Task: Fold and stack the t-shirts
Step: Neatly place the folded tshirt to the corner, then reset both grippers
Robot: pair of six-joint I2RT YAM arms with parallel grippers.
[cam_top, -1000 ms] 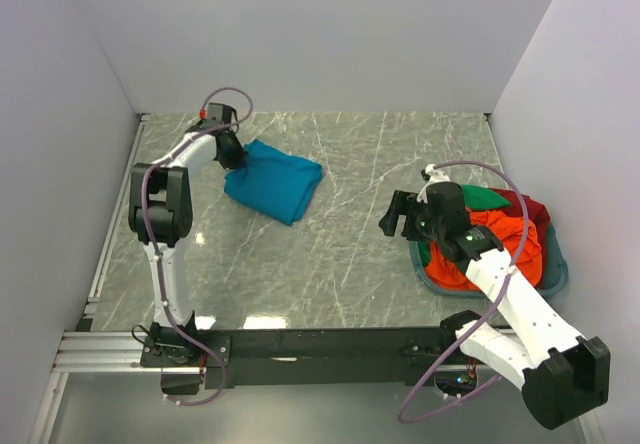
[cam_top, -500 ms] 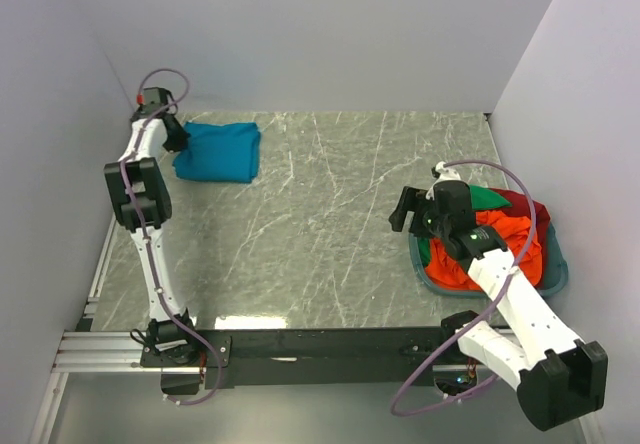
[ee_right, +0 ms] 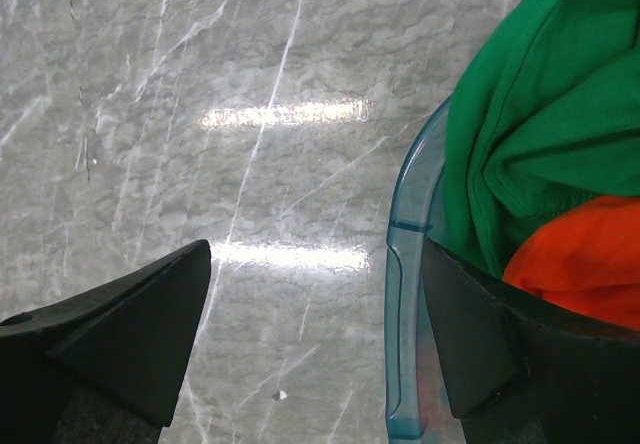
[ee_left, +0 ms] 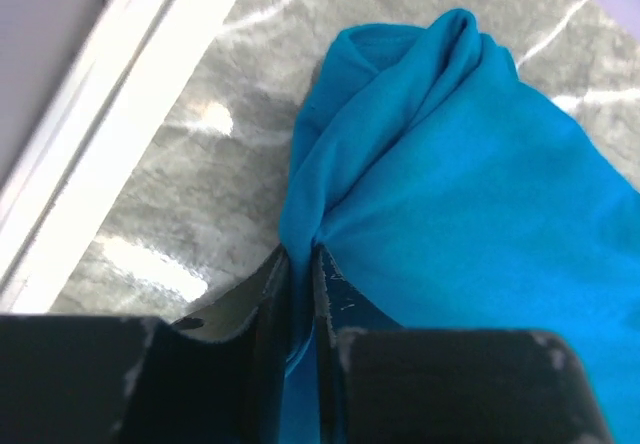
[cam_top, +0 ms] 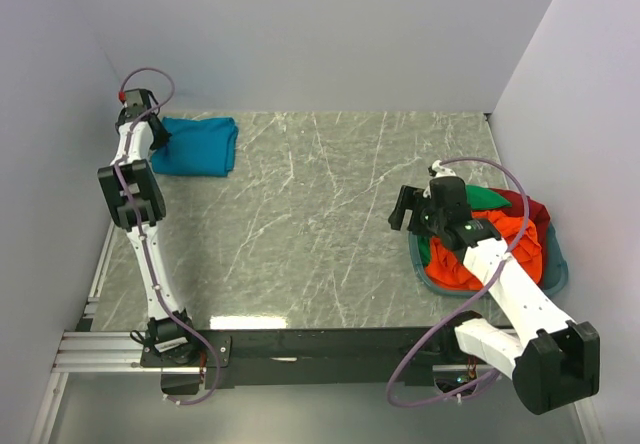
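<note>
Taking the table [cam_top: 320,224] as a clock face with the arm bases at six, the nearest thing is the teal-grey plastic basket [ee_right: 405,294] at about four o'clock, heaped with the shirts not yet folded: a green t-shirt [ee_right: 530,114] on top towards the far side, an orange-red t-shirt [ee_right: 580,254] filling most of it, and a dark red t-shirt [cam_top: 530,214] showing at its right edge. The right gripper [ee_right: 315,254] hangs over the basket's left rim with its jaws spread wide, one finger above bare marble and the other above the cloth, holding nothing (poised, I would judge, to reach in for the next shirt). Far off at about ten o'clock, tight in the back-left corner, lies the folded teal-blue t-shirt [ee_left: 450,164]; that spot looks chosen to begin the stack while leaving the middle free for folding. The left gripper [ee_left: 303,264] is at its near-left edge, jaws almost together, with a thin ridge of the teal cloth pinched between them.
</note>
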